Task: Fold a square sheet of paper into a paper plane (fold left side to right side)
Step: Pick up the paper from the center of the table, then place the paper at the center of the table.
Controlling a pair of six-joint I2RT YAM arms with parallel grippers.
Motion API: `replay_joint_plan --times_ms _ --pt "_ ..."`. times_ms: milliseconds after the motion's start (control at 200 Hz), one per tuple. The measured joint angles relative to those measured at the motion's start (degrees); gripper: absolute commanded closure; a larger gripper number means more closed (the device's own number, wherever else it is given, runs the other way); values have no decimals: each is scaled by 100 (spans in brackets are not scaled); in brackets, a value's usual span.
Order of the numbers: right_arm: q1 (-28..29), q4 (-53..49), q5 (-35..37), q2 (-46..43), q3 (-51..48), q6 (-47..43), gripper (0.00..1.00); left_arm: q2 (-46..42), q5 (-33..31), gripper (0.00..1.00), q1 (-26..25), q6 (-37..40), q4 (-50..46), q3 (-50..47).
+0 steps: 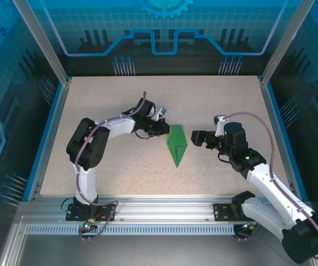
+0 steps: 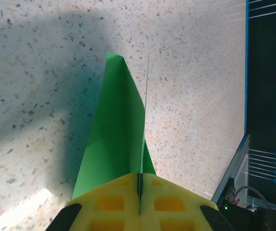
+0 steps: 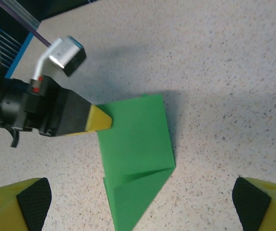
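- Your left gripper (image 2: 139, 185) is pinching shut on an edge of the folded green paper (image 2: 118, 134).
- That paper is resting on the table (image 1: 103, 166) between your grippers, pointing toward the arm bases.
- Your right gripper (image 1: 195, 137) is hovering just beside it, jaws spread wide.

You see the paper (image 1: 176, 145) lying mid-table, folded into a narrow dart with its point toward the arms' bases. Your left gripper (image 1: 164, 129) reaches in from the left and meets the paper's far left edge, jaws closed. Your right gripper (image 1: 195, 137) sits just right of the paper, facing it without touching. The table (image 1: 109, 172) is speckled beige.
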Motion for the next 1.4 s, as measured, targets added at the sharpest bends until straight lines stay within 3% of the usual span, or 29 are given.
replay_joint_plan --times_ms 240,500,940,1401 --pt "-20 216 -603 986 243 15 0 -555 284 100 284 269 221 -636" --pt "-225 1410 -1788 2323 243 116 1 -973 634 100 343 527 422 -1110" --pt "-409 3504 -3611 4288 236 282 24 -1010 1025 100 343 634 702 -1163" --pt "-468 3659 -4118 4360 236 267 55 -1008 1147 100 343 636 717 -1167"
